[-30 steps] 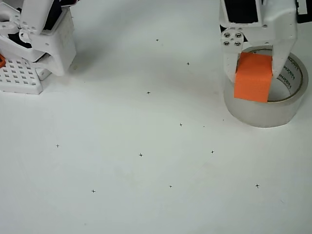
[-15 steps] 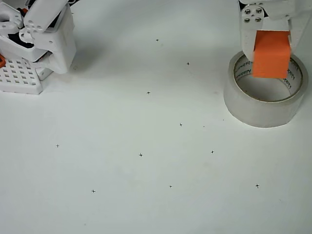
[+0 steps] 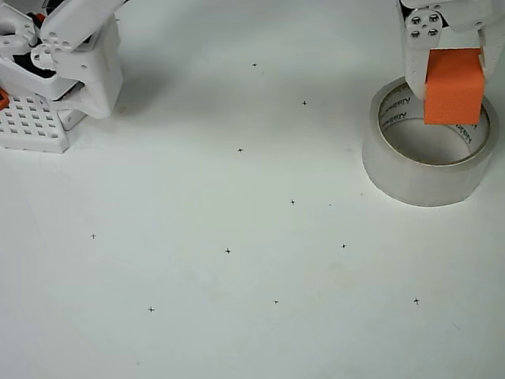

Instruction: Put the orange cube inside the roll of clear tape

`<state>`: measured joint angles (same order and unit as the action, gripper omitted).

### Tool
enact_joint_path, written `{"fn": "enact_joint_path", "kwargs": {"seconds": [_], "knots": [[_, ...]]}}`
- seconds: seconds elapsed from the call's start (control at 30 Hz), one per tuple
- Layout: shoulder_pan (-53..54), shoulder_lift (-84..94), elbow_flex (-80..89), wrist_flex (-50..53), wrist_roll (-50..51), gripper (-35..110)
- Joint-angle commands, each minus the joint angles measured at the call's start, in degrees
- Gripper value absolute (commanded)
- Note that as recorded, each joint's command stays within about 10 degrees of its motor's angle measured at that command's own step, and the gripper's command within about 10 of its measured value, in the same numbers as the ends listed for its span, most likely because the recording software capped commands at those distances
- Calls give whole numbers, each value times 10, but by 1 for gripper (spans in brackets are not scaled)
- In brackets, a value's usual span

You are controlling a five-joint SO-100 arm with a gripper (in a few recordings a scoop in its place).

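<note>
White plastic gripper point(image 3: 451, 75), overhead view: gripping the orange cube point(image 3: 453, 87) between its fingers, hanging over the far rim of the tape roll point(image 3: 426, 142). White table point(image 3: 237, 260) lying beneath. Advice: centring the cube over the hole before lowering and releasing, since it is likely overlapping the rim.

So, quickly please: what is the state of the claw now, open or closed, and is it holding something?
Claw: closed on the cube, holding it over the tape.
</note>
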<state>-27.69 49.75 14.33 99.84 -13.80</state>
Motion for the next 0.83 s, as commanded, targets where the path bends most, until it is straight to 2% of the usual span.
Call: {"fn": "enact_joint_path", "kwargs": {"seconds": [0.0,0.23,0.8], "knots": [[-12,27,-46,6,-8,27],[-17,27,-47,7,-21,38],[-7,42,-44,11,-39,38]]}}
